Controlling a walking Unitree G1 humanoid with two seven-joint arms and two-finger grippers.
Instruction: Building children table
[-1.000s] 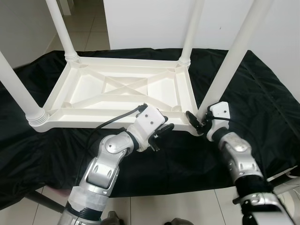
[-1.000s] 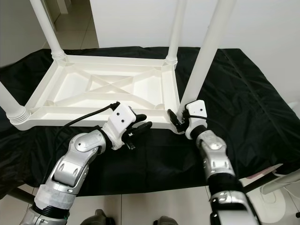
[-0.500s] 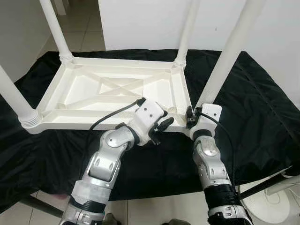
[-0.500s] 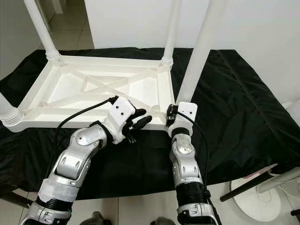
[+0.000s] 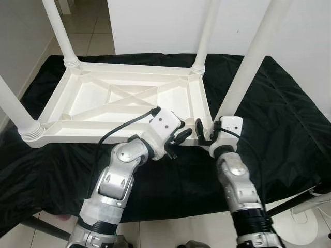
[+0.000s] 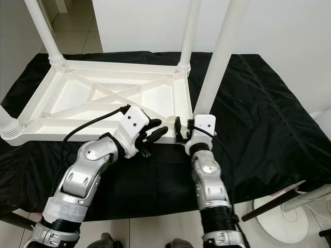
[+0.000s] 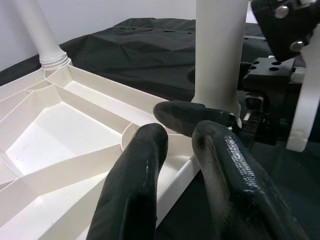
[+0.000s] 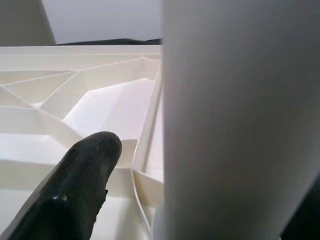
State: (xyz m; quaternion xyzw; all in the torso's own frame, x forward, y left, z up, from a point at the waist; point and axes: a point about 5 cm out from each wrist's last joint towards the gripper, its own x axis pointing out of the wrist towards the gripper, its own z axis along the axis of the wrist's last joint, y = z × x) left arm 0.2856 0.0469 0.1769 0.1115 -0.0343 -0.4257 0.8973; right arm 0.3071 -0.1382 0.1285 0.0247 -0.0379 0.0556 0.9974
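Note:
The white plastic table (image 5: pixel 77 138) lies upside down on a black cloth, its legs pointing up. My right gripper (image 5: pixel 203 133) is at the near right corner, at the foot of the near right leg (image 5: pixel 251 62), open, with its fingers pointing away to the back, one on each side of the leg. In the right wrist view that leg (image 8: pixel 240 125) stands close beside one black finger (image 8: pixel 75 185). My left gripper (image 5: pixel 180 138) hovers over the near rim just left of that corner, slightly open and holding nothing. The left wrist view shows its fingers (image 7: pixel 135 185) above the table's corner pocket.
The black cloth (image 5: pixel 289 119) covers the work surface out to its edges. Other legs rise at the near left (image 5: pixel 15 111), far left (image 5: pixel 62 36) and far right (image 5: pixel 207 36). Tiled floor and a white round base (image 5: pixel 310 219) lie at the lower right.
My right gripper has turned a little at the foot of the leg, its fingers now apart. The left gripper has hardly moved.

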